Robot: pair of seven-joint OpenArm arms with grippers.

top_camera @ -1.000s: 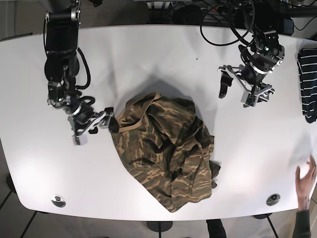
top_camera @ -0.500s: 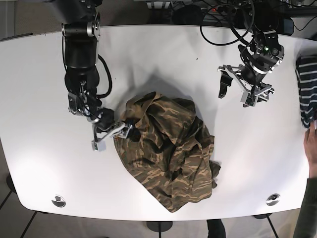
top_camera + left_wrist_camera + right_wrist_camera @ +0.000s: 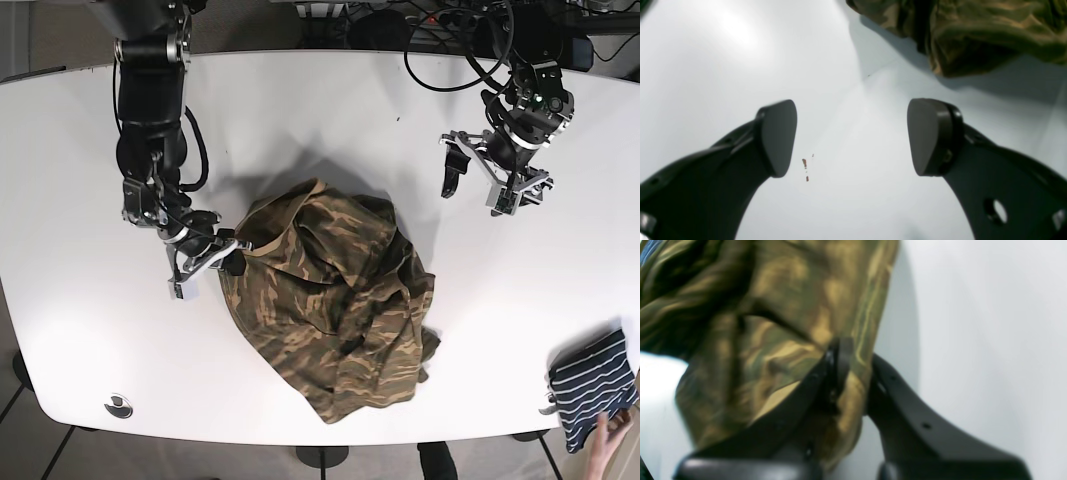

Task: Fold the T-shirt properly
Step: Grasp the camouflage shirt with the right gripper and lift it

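Note:
A crumpled camouflage T-shirt [image 3: 335, 300] lies bunched in the middle of the white table [image 3: 320, 120]. At its left edge my right gripper [image 3: 225, 255] is shut on the T-shirt [image 3: 780, 333]; the wrist view shows a fold of the fabric pinched between its black fingers [image 3: 840, 356]. Over bare table at the back right, my left gripper [image 3: 495, 185] stands open, holding nothing. Its two pads [image 3: 778, 136] are wide apart, and the T-shirt [image 3: 973, 30] edge lies beyond them.
A folded navy striped garment [image 3: 590, 385] sits at the table's front right edge, with a person's hand [image 3: 608, 440] on it. Cables [image 3: 450, 40] run along the back edge. Two round grommets [image 3: 118, 405] are set near the front corners.
My right gripper went in to the shirt's left edge, shut on it and pulled it left. The striped garment moved from back right to front right. The left arm stayed put.

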